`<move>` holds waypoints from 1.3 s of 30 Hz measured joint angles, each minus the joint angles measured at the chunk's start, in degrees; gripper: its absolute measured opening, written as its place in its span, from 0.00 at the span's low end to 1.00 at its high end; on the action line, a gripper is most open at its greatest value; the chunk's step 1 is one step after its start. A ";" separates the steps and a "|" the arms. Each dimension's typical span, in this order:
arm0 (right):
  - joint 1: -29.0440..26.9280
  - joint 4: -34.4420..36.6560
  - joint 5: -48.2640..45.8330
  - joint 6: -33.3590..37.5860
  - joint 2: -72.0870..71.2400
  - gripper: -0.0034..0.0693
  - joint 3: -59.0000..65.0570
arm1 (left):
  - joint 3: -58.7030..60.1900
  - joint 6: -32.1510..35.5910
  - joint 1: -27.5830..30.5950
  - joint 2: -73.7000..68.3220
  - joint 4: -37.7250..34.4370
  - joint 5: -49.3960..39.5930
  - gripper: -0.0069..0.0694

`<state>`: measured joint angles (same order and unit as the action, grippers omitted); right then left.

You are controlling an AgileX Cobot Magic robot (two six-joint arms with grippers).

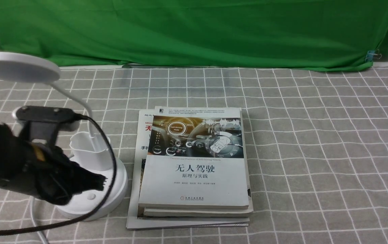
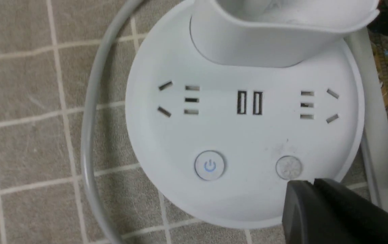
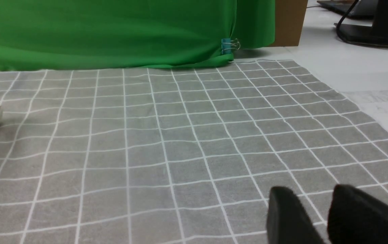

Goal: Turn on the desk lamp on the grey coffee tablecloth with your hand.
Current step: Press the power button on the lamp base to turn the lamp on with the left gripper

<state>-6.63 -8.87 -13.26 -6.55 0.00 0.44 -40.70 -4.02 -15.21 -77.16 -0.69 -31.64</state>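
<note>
Desk lamp (image 1: 89,150) head runs off frame; left claw (image 1: 97,181) hides base front.

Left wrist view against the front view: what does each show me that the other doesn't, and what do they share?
Only the left wrist view shows the blue symbol on the power button, the USB slots and the sockets. Only the front view shows the lamp head, the stacked books and the green backdrop. Both show the desk lamp's base, its cup holder, the checked tablecloth and the left end effector over the base's edge.
</note>
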 joint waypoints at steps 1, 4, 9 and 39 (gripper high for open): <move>0.00 0.00 0.00 0.00 0.00 0.38 0.00 | -0.05 -2.39 -1.44 -1.78 2.10 0.61 0.10; 0.00 0.00 0.00 0.00 0.00 0.38 0.00 | -0.05 -3.36 -1.95 -4.29 3.38 2.65 0.10; 0.00 0.00 0.00 0.00 0.00 0.38 0.00 | -0.05 -3.40 -1.95 -6.69 3.95 5.63 0.10; 0.00 0.00 0.00 0.00 0.00 0.38 0.00 | 3.44 -5.03 -1.95 10.34 4.34 0.02 0.10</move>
<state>-6.63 -8.87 -13.26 -6.55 0.00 0.44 -37.26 -9.06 -17.16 -66.82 3.64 -31.63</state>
